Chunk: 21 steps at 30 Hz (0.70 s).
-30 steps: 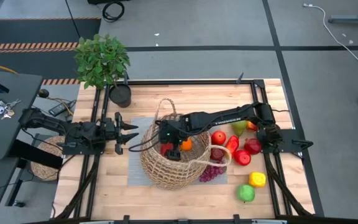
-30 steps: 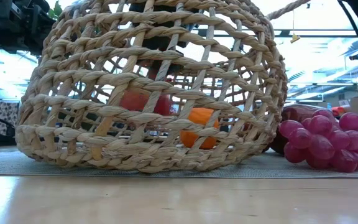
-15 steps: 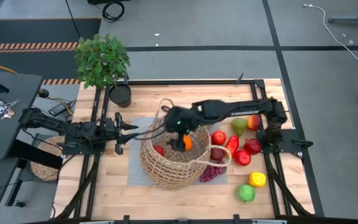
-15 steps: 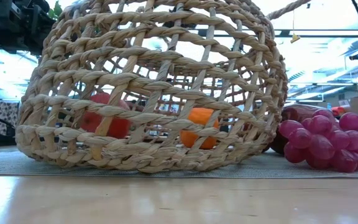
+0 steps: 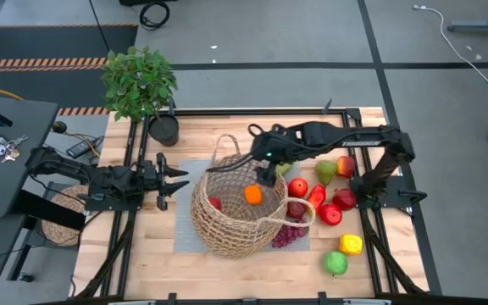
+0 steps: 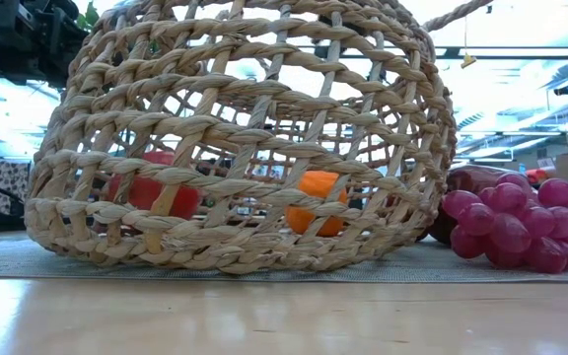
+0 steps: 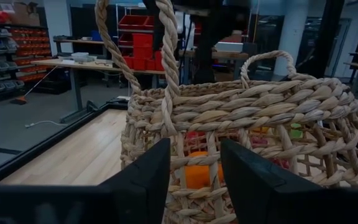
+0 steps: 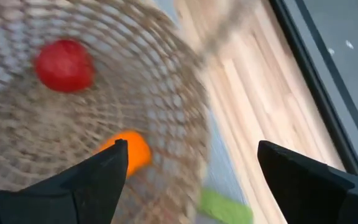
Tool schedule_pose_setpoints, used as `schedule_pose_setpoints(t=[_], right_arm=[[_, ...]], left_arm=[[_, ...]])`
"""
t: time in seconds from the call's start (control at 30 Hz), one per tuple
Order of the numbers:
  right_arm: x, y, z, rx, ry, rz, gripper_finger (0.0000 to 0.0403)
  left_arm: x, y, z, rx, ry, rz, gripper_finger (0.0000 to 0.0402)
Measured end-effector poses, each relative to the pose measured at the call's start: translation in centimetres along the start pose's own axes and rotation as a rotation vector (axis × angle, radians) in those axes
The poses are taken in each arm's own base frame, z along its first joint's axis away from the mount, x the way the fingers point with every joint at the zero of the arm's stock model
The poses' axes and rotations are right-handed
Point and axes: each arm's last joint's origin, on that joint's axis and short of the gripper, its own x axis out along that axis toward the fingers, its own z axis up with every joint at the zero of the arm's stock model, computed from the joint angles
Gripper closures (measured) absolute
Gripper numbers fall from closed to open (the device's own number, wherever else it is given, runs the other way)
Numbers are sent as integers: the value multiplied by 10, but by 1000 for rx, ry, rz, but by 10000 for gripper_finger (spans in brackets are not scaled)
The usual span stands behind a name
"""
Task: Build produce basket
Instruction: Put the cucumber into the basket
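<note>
The tan wicker basket stands on a grey mat at the table's middle. Inside it lie a red apple and an orange, which also show in the low view. My right gripper is open and empty above the basket's far right rim; its wrist view looks down into the basket. My left gripper is open and empty, level, just left of the basket's loop handle.
Loose produce lies right of the basket: red apples, a red pepper, a green pear, purple grapes, a yellow piece and a green apple. A potted plant stands at the far left corner.
My right gripper has come up out of the basket and gone toward the table's far right. The red apple that it held low inside the basket has dropped and now lies at the basket's left side. The orange has stayed in place.
</note>
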Motion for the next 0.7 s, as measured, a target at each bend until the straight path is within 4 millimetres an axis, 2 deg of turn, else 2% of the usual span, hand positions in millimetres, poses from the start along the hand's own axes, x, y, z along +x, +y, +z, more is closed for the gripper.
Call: schedule_pose_setpoints(t=[0.1,0.43,0.57,0.7], right_arm=[[4,-10,-20,38,11,-17,45],[-4,-50,-88,164,-76,-36,46],[9,-62,-120,167,-4,-73,46],[24,-69,-142,164,-3,-68,46]], left_arm=[[0,0,0,0,0,0,257],[0,0,0,0,0,0,253],[0,0,0,0,0,0,257],[0,0,0,0,0,0,253]])
